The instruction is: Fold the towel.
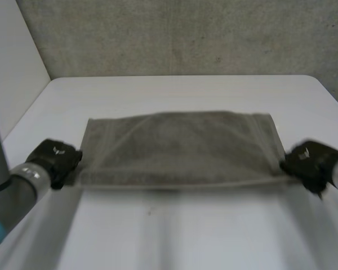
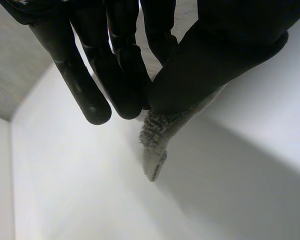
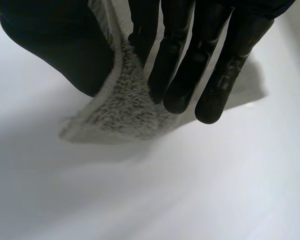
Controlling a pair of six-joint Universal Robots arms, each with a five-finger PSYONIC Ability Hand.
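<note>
left fingers (image 2: 122,75): straight and close together, pressed to the thumb, pinching a corner of the towel (image 2: 155,142) that hangs just past the fingertips
right fingers (image 3: 177,70): straight, side by side, nipping the towel's hemmed corner against the thumb
left hand (image 1: 55,158): at the towel's near left corner
right hand (image 1: 310,160): at the near right corner
towel: grey terry, stretched wide between the two hands, with both held corners clear of the surface
table (image 1: 180,225): white, the towel lying across its middle
</note>
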